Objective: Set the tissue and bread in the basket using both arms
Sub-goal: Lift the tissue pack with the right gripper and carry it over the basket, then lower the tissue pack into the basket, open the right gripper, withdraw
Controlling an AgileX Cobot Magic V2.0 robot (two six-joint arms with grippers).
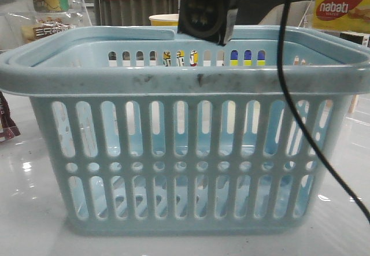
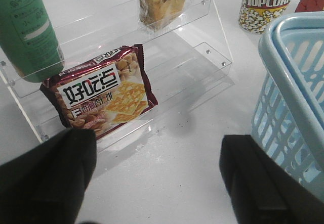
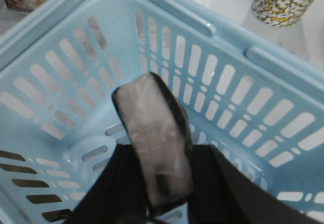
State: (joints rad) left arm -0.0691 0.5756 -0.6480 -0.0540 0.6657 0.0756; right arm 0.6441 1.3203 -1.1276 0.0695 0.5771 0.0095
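My right gripper is shut on the tissue, a dark pack with a pale top, and holds it over the inside of the pale blue basket. In the front view the basket fills the frame, with the right arm's black body above its far rim. The bread, a golden loaf in a clear bag, stands on the upper step of a clear acrylic shelf. My left gripper is open and empty above the white table, in front of the shelf and left of the basket.
A red-brown cracker pack leans on the shelf's lower step, and a green bottle stands beside it. A popcorn cup stands behind the basket. A yellow Nabati box is at the back right. A black cable hangs in front of the basket.
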